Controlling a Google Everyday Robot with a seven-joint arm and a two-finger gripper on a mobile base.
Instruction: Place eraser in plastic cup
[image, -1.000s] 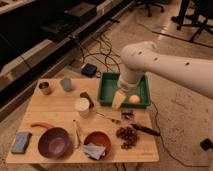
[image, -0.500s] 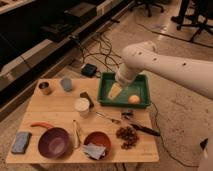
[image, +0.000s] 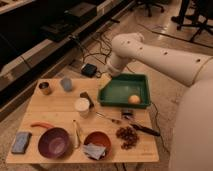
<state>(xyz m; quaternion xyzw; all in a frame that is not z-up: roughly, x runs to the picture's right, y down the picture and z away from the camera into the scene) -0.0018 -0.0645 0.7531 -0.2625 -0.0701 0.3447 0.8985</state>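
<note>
Drawn back off the green plastic tray, the wide-spread gripper hangs at the far edge of the wooden table.

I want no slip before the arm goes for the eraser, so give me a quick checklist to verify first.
1. Gripper open and empty: ok; it hangs at the far left corner of the green tray.
2. Eraser free on the table: ok; it lies beside the white cup, contact cannot tell.
3. Plastic cup upright: ok.
4. Plastic cup empty inside: cannot tell.
5. Room around the plastic cup: ok; the metal tin stands apart on its left.
</note>
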